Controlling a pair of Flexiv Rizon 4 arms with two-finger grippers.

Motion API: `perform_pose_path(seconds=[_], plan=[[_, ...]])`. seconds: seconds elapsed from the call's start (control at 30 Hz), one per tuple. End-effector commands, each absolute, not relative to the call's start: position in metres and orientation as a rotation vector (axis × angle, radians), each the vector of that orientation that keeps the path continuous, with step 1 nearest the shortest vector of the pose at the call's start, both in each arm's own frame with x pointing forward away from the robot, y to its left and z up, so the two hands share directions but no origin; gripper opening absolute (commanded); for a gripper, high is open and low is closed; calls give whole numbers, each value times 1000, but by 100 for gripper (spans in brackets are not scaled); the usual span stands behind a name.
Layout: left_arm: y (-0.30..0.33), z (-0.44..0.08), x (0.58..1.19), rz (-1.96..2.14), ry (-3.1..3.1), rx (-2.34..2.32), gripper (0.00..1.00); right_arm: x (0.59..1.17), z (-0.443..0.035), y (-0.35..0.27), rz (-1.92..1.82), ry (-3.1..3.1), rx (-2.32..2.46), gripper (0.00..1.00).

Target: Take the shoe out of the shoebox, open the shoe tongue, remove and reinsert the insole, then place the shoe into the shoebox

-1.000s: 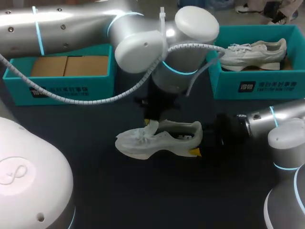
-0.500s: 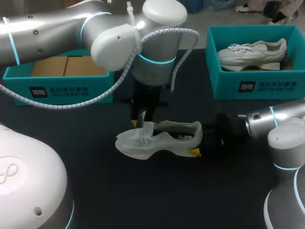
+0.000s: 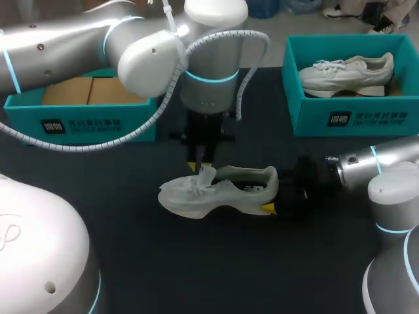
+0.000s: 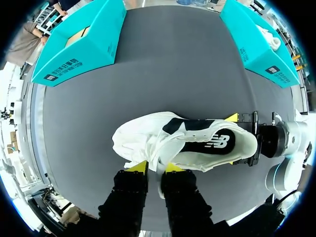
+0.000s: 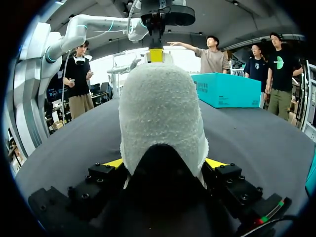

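Observation:
A white shoe point(image 3: 219, 190) sits upright on the dark table, toe to the left. My left gripper point(image 3: 200, 168) comes down from above at the laces and is open around the raised tongue point(image 4: 159, 157), with space left between its yellow tips point(image 4: 154, 167). My right gripper point(image 3: 273, 191) is shut on the shoe's heel point(image 5: 160, 108), one yellow-tipped finger on each side point(image 5: 165, 163). In the left wrist view the shoe's dark inside point(image 4: 207, 143) shows, with the right gripper point(image 4: 244, 140) at the heel. The left gripper's yellow tip point(image 5: 156, 54) shows beyond the shoe in the right wrist view.
A teal shoebox point(image 3: 340, 121) at the back right holds a second white shoe point(image 3: 347, 72). Another teal box point(image 3: 85, 124) at the back left holds brown cardboard point(image 3: 91, 90). My left arm's thick body point(image 3: 163, 46) hangs over the table's back middle.
My left arm's wrist and elbow have swung to the left, while its fingers stayed at the tongue. The shoe and my right arm have not moved.

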State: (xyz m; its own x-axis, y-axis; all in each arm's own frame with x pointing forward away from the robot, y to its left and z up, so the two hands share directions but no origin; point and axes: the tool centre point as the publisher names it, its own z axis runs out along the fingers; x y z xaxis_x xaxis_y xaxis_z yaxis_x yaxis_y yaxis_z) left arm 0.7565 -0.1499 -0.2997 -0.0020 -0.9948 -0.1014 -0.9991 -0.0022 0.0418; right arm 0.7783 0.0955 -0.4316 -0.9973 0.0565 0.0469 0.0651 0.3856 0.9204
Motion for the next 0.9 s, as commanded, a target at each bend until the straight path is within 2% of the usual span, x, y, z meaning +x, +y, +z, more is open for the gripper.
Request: perform_pose_path(seconds=[0.03,0.43,0.63,0.77,0.9], plan=[[-145,-298,756,149,2199,-2188,0,778,-435,97,-1733,-2611,-117,0],[-103,-306,760,220,2203,-2193,0,778,-435,97,-1733,-2611,-117,0],[-90,-328,756,308,2222,-2243,8,778,-435,97,-1733,-2611,-117,0],[-87,-338,754,319,2249,-2265,9,778,-435,97,-1733,-2611,-117,0],[-86,-343,753,332,2267,-2274,21,778,-435,97,-1733,-2611,-117,0]])
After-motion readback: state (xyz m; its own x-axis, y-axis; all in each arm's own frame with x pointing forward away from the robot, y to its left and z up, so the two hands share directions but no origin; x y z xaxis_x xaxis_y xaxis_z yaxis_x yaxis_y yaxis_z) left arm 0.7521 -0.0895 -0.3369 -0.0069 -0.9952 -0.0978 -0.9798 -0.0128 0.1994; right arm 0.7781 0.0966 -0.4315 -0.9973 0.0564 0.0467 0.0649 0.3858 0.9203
